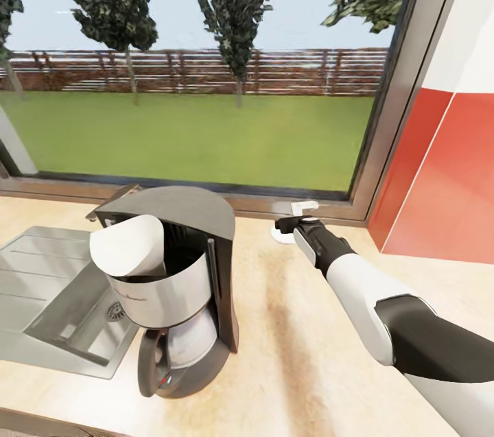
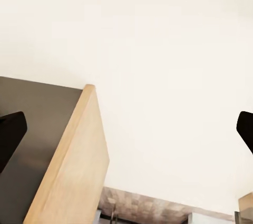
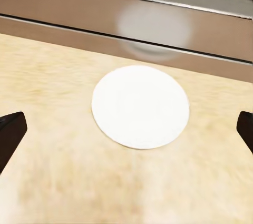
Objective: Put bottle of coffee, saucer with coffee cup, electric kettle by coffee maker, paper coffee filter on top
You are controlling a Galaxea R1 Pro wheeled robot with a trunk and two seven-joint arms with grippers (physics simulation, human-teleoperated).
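**Saucer lay by the window, right arm reached out over it**

Although the sink [image 1: 48, 300] at the far left played no part in the job, it fixed where the coffee maker [image 1: 175, 286] could stand: on the bare countertop [image 1: 274, 368] just beside the basin, its dark hood turned toward the window [image 1: 206, 66]. A white paper coffee filter [image 1: 127, 245] sat at the top of the machine under the raised hood, which fitted the task's demand, so that part looked done. To the right of the machine a broad stretch of counter was free, presumably the room meant for the saucer, cup, bottle and kettle.

Further right, the right arm stretched across that stretch to the back edge, where the saucer [image 3: 140, 106] lay flat on the wood, close to the window frame and well apart from the coffee maker. The right gripper [image 1: 288, 226] hovered over it with its fingers spread wide, a dark tip at each side of the wrist picture and the white disc between them, nothing held. By my reading it was lined up to take the saucer and bring it nearer the machine.

The left gripper [image 2: 126, 129] stood equally wide and empty, pointed at a pale wall and the edge of a wooden panel [image 2: 71, 166], away from the work.
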